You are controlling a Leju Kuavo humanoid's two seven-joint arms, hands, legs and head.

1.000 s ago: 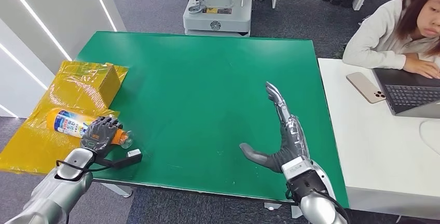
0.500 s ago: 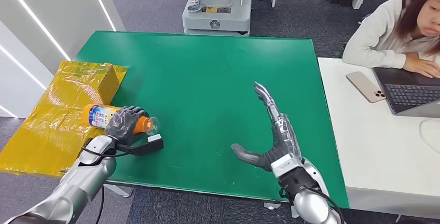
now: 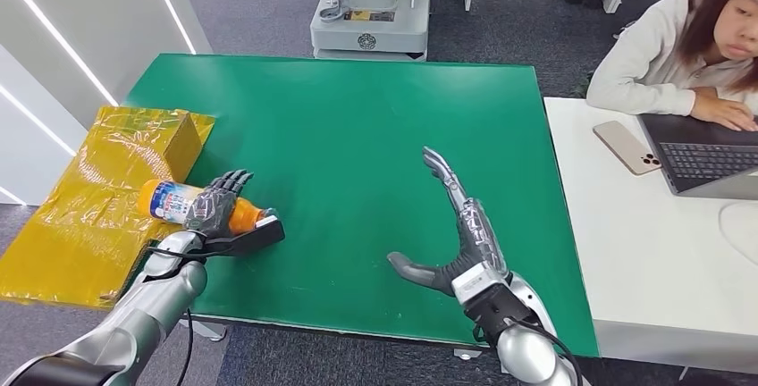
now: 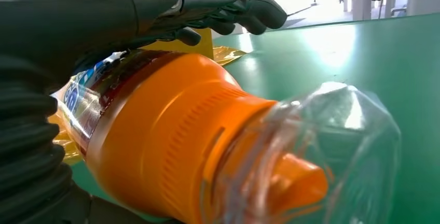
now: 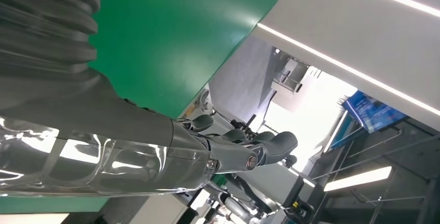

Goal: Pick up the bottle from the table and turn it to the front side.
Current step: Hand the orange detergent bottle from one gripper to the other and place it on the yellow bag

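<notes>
Under the left hand (image 3: 214,210), its fingers (image 4: 244,11) open, lies the bottle (image 3: 192,205), seemingly sideways; right hand (image 3: 460,234) splayed, empty.

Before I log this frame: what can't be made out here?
- Bottle label text: too small in the head view, hidden by the left hand in the left wrist view.
- Whether the bottle touches the table: unclear.
- Yellow box: contents not visible.
</notes>
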